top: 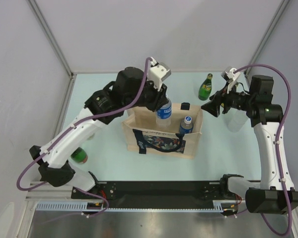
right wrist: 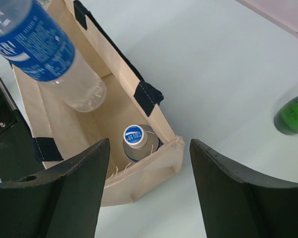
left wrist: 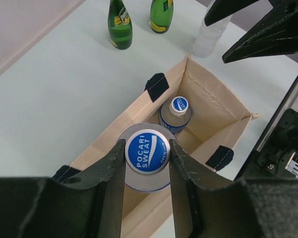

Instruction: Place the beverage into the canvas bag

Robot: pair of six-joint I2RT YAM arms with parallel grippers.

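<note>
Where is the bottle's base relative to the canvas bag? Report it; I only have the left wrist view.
Observer: The right wrist view shows the held bottle with its clear base over the open mouth of the canvas bag. I cannot tell how deep it is.
Operator: Now check for bottles near the left arm's base.
Observer: The top view shows a green bottle beside the left arm, apart from the bag.
</note>
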